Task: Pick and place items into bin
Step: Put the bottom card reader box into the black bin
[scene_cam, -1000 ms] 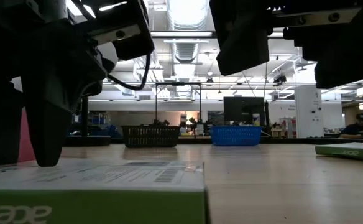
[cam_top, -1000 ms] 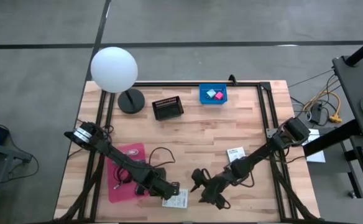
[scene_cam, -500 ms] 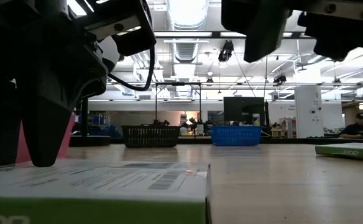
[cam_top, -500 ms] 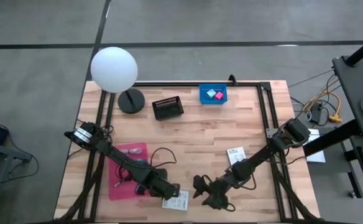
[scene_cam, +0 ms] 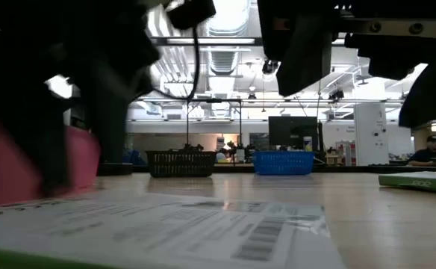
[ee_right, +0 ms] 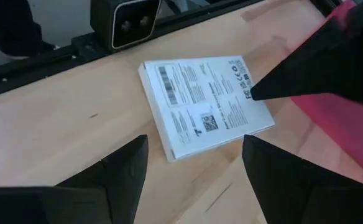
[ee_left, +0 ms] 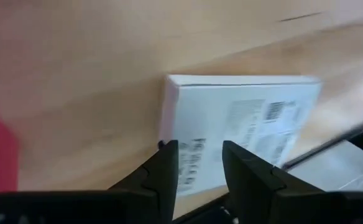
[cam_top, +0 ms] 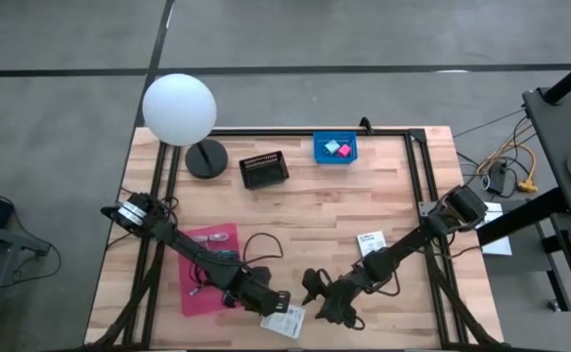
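L gripper [cam_top: 278,306] part open above flat white printed packet [cam_top: 285,320] at bench's near edge, prob to drag it clear for pickup, w/ R gripper [cam_top: 317,293] spread empty just beside, blue plastic bin [cam_top: 335,149] at far edge.

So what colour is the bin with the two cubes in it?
Blue bin, clearest in the high view.

white packet [ee_right: 203,106] with barcode, print too small to read
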Controlling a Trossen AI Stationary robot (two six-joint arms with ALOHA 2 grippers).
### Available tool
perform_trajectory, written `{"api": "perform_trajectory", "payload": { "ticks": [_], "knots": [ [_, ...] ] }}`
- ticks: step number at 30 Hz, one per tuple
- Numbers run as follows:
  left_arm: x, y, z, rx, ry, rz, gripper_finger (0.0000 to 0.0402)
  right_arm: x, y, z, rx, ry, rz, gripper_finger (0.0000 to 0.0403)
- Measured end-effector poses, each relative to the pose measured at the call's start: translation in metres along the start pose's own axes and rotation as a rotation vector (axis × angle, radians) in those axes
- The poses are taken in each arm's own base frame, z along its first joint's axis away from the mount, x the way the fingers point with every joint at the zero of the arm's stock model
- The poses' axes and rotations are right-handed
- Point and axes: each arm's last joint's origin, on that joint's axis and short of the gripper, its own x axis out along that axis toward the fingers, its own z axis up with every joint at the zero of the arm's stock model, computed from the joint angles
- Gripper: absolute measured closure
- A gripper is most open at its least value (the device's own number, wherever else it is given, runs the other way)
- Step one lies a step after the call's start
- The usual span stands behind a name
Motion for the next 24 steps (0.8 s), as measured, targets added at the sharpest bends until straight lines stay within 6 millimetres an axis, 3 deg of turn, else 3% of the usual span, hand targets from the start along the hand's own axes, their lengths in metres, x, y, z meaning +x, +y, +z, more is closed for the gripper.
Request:
{"api": "perform_trajectory", "payload": {
  "ticks": [8,16,21,24],
  "knots": [
    [-0.015,-0.022,-0.003,0.136,-0.024,-0.089,0.0293,0.000,0.001,-0.003,-0.002,0.035,-0.006,0.0156],
    [-0.033,-0.035,-0.016,0.197,-0.076,-0.049,0.0293,0.000,0.002,-0.007,0.017,0.093,-0.014,0.0161],
    [-0.056,-0.052,-0.034,0.539,-0.268,-0.089,0.0293,-0.001,0.003,-0.009,0.035,0.113,-0.006,0.0162],
    [-0.061,-0.054,-0.045,0.742,-0.290,-0.102,0.0293,-0.001,0.004,-0.010,0.073,0.124,-0.004,0.0163]
  ]
}}
